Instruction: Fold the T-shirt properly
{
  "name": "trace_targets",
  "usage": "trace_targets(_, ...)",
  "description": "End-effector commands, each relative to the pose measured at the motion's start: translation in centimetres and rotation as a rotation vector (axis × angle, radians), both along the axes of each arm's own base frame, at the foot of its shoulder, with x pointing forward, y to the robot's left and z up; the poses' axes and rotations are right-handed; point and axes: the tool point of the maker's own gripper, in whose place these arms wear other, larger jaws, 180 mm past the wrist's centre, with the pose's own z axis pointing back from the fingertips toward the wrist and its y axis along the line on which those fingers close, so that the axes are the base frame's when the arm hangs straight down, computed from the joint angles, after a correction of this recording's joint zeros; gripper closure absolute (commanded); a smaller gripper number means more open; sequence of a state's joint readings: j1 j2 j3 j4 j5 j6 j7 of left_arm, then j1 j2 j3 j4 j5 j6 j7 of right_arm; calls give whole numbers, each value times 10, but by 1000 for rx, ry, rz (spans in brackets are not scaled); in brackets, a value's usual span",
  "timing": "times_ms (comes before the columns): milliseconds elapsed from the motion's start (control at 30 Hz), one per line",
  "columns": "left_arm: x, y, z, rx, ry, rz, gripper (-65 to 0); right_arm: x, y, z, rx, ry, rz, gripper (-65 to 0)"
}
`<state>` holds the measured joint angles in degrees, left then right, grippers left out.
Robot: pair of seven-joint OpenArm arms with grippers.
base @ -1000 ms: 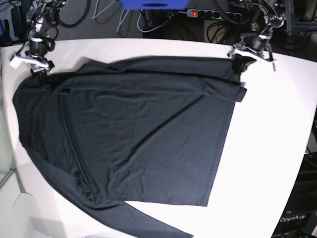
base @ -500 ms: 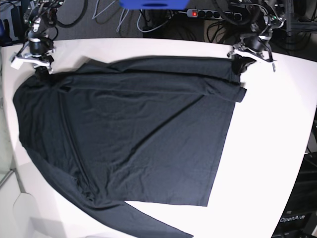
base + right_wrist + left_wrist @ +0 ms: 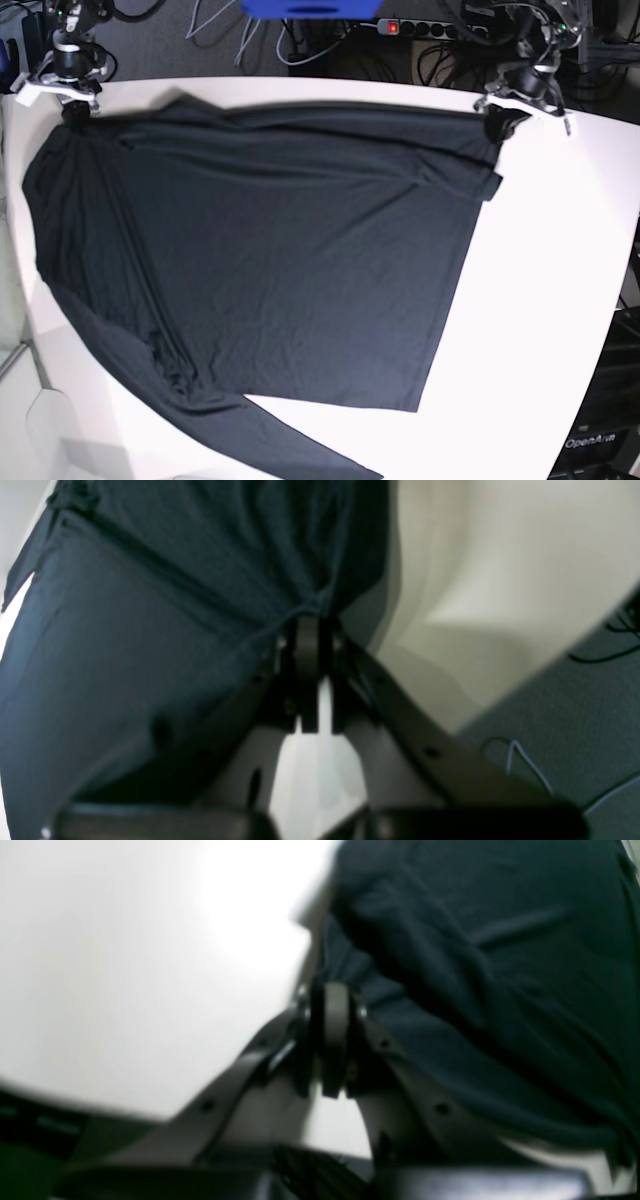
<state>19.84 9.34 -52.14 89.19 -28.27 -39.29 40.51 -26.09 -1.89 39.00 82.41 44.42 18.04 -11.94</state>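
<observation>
We see one T-shirt (image 3: 270, 260) on the table (image 3: 560, 300); wrist views show both grippers, left (image 3: 332, 995) and right (image 3: 306, 625), apparently clamped on its far corners.

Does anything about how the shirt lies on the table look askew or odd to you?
Yes. The T-shirt lies skewed, its near-left part bunched in wrinkles and a strip trailing towards the near table edge. The left gripper and right gripper pinch its far corners.
</observation>
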Motion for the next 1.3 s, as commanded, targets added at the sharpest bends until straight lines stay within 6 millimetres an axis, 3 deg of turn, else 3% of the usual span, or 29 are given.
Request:
trace_targets(0, -1, 4, 7, 12, -27, 0, -1, -6, -6, 3, -17, 9, -5, 0)
trace_targets(200, -12, 12, 1, 19, 3, -3, -1, -26, -9, 5, -51, -7, -65, 0)
trace_targets(433, -24, 19, -8, 25, 41, -1, -1, -35, -9, 3, -52, 11, -67, 0)
trace_targets(667, -19, 19, -5, 24, 26, -1, -1, -26, -7, 19, -73, -29, -58, 0)
trace_targets(967, 8, 19, 15, 44, -51, -6, -1, -7, -7, 41, -106, -93, -40, 0)
trace_targets(1267, 46, 19, 39, 55, -152, -6, -1, 12, -7, 47, -106, -136, -37, 0)
